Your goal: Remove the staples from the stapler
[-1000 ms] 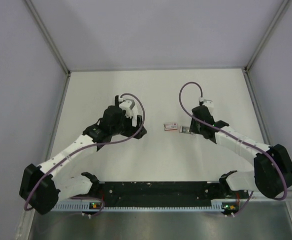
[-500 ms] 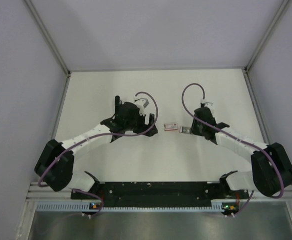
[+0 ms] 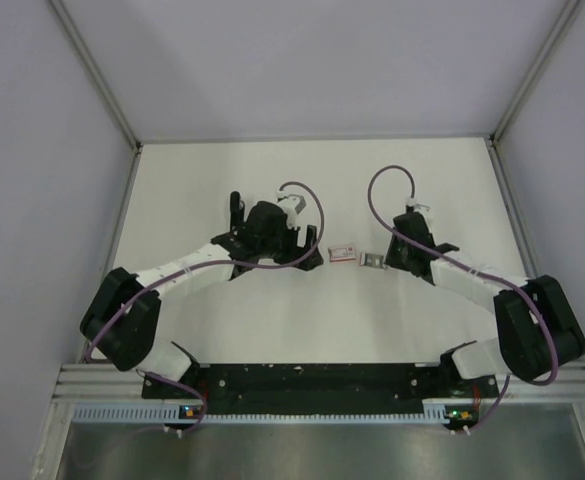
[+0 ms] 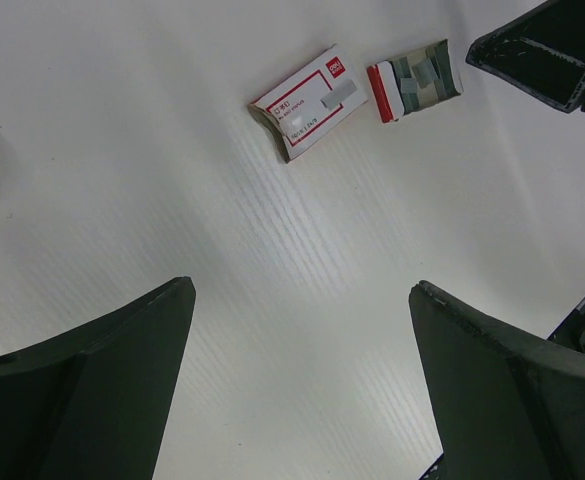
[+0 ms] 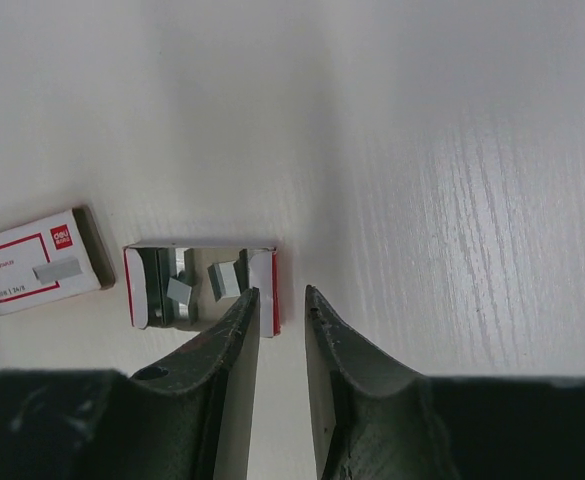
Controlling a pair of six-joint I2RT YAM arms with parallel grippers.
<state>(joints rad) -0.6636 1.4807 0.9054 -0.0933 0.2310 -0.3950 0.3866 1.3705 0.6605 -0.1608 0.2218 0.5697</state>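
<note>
A slim black bar (image 3: pixel 235 207), seemingly the stapler, stands just behind my left arm, partly hidden by it. Short silvery staples (image 5: pixel 194 284) lie in a small open red-edged tray (image 5: pixel 144 290), which also shows in the left wrist view (image 4: pixel 417 85) and the top view (image 3: pixel 372 260). My right gripper (image 5: pixel 280 293) hangs low at the tray's right end, its jaws a narrow gap apart with the tray's end wall between the tips and nothing clamped. My left gripper (image 4: pixel 302 290) is wide open and empty over bare table, left of the boxes (image 3: pixel 310 258).
A small white box with red print (image 4: pixel 307 100) lies just left of the tray, and shows in the right wrist view (image 5: pixel 37 262) and the top view (image 3: pixel 343 252). Grey walls enclose the white table (image 3: pixel 442 190) on three sides.
My left arm has stretched forward and to the right, bringing its open gripper close to the small box. My right gripper has hardly moved.
</note>
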